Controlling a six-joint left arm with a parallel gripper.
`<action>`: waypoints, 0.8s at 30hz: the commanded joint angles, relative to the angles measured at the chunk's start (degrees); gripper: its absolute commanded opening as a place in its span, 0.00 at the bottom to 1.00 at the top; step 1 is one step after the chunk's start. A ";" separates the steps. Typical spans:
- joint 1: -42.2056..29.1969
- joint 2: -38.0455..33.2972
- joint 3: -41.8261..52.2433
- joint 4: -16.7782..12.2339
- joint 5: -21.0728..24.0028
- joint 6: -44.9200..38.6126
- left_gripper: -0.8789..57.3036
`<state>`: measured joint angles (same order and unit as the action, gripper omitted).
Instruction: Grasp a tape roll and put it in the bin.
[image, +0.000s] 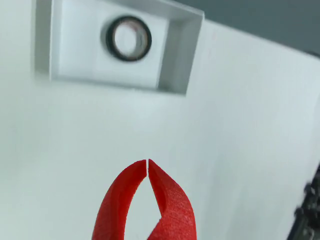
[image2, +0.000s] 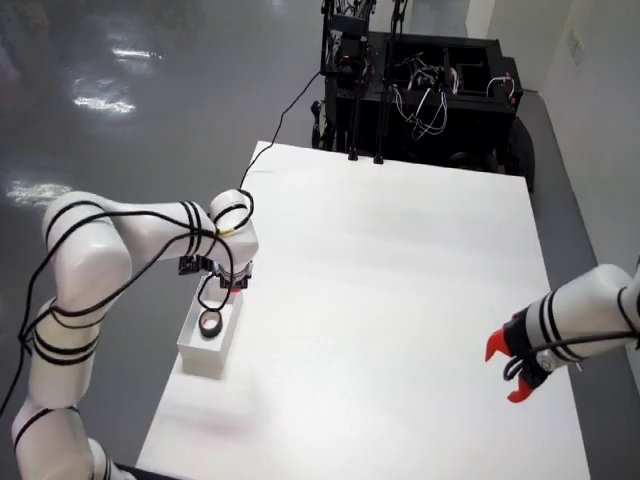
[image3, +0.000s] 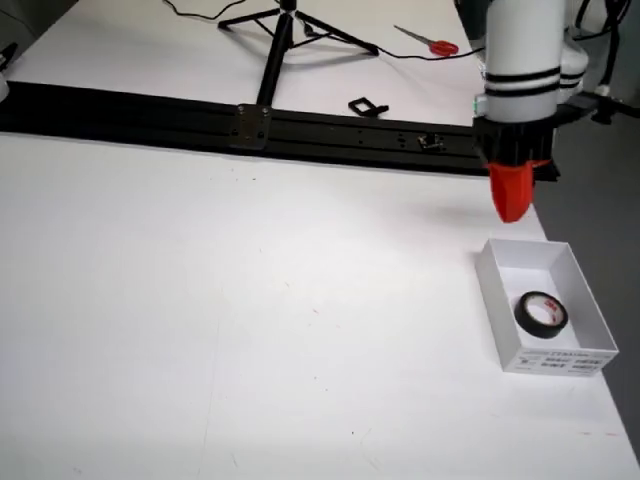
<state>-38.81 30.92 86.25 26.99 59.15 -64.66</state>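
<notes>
A black tape roll lies flat inside the small white bin. In the view that rides on the gripper, my red gripper is shut, its tips touching with nothing between them, and it sits back from the bin over bare table. The view from the side shows the gripper hanging above the table just beyond the bin's far end, apart from the tape roll. From above, the gripper is beside the bin at the table's left edge, with the roll inside.
A second arm with an open red gripper rests at the table's right side in the view from above. A black rail, a tripod and scissors lie behind the table. A black equipment rack stands at the far end.
</notes>
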 joint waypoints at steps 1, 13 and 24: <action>-30.10 -11.05 -0.65 0.17 -2.99 1.47 0.01; -49.17 -14.04 -0.74 -10.12 -12.92 12.63 0.01; -53.21 -19.75 -0.82 -27.34 -6.50 38.91 0.01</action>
<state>-80.36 18.43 85.60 18.55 50.07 -52.97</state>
